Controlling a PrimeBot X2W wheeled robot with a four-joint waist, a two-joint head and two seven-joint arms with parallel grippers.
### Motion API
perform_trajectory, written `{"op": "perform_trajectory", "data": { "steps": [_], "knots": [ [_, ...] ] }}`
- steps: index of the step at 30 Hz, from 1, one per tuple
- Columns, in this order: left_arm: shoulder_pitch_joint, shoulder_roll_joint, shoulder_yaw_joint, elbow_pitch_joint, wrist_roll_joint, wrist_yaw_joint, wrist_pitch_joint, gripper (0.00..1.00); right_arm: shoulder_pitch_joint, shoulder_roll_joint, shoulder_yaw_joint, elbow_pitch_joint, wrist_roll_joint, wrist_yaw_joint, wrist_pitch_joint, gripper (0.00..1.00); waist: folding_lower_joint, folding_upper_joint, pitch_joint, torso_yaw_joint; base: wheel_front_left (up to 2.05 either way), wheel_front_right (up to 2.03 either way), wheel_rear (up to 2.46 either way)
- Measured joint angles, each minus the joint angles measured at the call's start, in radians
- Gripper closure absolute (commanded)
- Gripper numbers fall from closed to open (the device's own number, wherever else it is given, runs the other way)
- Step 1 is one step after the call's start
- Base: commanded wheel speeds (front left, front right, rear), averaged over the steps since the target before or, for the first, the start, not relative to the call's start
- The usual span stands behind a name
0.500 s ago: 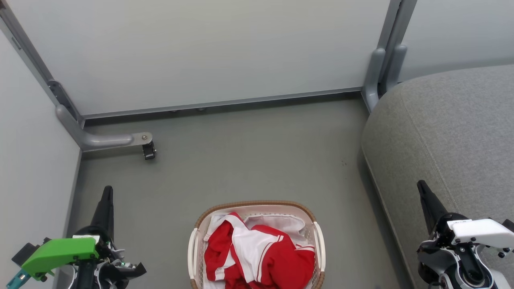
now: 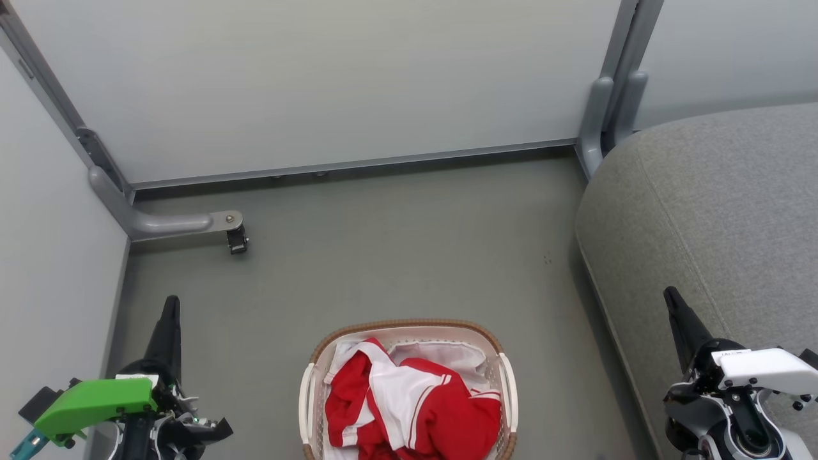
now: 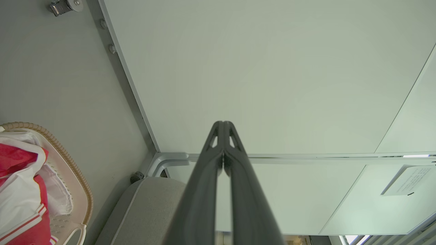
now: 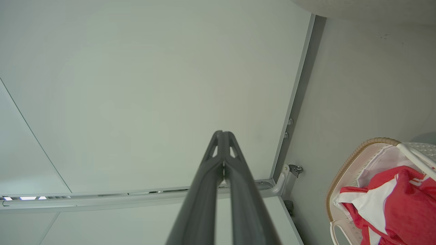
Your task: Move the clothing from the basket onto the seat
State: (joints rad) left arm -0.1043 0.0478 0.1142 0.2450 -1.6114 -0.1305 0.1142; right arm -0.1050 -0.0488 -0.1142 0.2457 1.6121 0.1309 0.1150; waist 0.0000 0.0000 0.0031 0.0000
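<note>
1. Head view looks down on a grey floor [image 2: 396, 255], with the basket [image 2: 409, 326] standing at the bottom middle and its brown rim turned toward a pale wall panel [image 2: 319, 83].
2. The clothing [image 2: 415, 402] lies bunched inside the basket. It is red with white panels and thin white stripes, and it is heaped over a white liner cloth [image 2: 447, 353] that shows at the far side.
3. The seat [image 2: 716, 204] takes up the right side, a big rounded grey cushion with a stitched seam. It stands apart from the basket, with a strip of floor between them.
4. The left gripper [image 2: 171, 305] hangs low on the left, well apart from the basket. Its two dark fingers are pressed together and point toward the wall, closed and empty.
5. The right gripper [image 2: 672, 299] hangs low on the right, in front of the seat's edge as I see it. Its fingers are also closed and hold nothing. I cannot tell whether it touches the cushion.
6. Left wrist view has the fingers meeting at their tips against the wall panel. The basket and its red clothing are off at the lower left, and a corner of the seat is beneath.
7. Right wrist view has the same shut fingers, with the basket and clothing at the lower right.
8. A small wheel bracket [image 2: 235, 237] sits at the foot of the left wall, well apart from the basket.
</note>
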Motion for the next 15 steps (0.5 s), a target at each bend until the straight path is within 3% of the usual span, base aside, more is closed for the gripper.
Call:
{"op": "perform_trajectory", "data": {
  "steps": [3, 4, 15],
  "knots": [
    [0.0, 0.0, 0.0, 0.0, 0.0, 0.0, 0.0, 1.0, 0.0, 0.0, 0.0, 0.0, 0.0, 0.0, 0.0, 1.0, 0.0, 0.0, 0.0, 0.0, 0.0, 0.0, 0.0],
    [0.001, -0.001, 0.0, 0.002, 0.0, 0.0, 0.0, 0.0, 0.001, 0.001, 0.0, 0.002, 0.0, 0.0, 0.0, 0.0, 0.0, 0.0, 0.0, 0.0, 0.0, 0.0, 0.0],
    [0.051, -0.008, -0.027, 0.046, 0.007, 0.0, -0.027, 0.0, 0.048, 0.017, 0.025, 0.051, -0.008, 0.0, -0.024, 0.0, 0.0, 0.0, 0.0, 0.0, 0.0, 0.0, 0.0]
  ]
}}
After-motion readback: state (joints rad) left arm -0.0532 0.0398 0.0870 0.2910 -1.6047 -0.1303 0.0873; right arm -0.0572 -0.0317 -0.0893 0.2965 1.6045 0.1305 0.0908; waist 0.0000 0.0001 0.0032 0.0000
